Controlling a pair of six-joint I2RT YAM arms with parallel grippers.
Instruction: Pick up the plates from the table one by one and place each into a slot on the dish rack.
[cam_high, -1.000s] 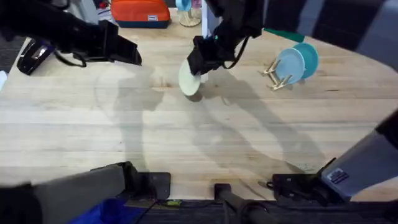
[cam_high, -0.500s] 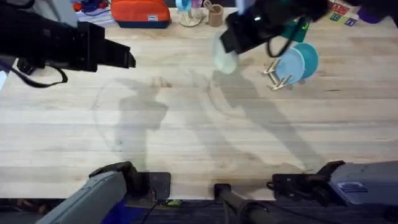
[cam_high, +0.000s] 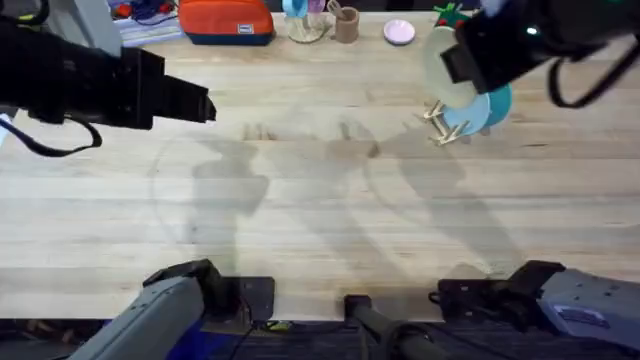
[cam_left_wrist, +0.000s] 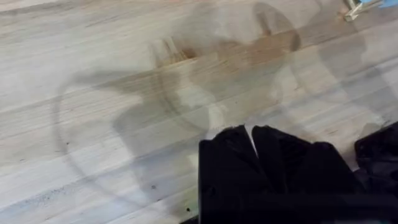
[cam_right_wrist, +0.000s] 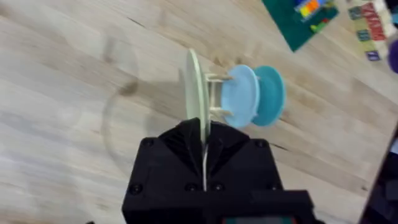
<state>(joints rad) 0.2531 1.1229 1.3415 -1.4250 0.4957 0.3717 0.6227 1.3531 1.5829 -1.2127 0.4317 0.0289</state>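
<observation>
While the left tool (cam_left_wrist: 252, 134) hangs closed, the right tool (cam_right_wrist: 203, 134) grips the pale yellow-green plate (cam_right_wrist: 196, 87) beside the dish rack (cam_high: 447, 127).

The right gripper (cam_right_wrist: 204, 163) has its jaws pinched tight on the pale yellow-green plate (cam_right_wrist: 196, 93), held on edge. Just past that plate stands the dish rack (cam_right_wrist: 217, 99), with a light blue plate (cam_right_wrist: 241, 96) and a teal plate (cam_right_wrist: 272, 94) already in it. Those two block the far slots. The rack's near pegs are bare. The left gripper (cam_left_wrist: 250, 134) has its jaws together, and all around them is bare table (cam_left_wrist: 93, 93), with lots of room.
</observation>
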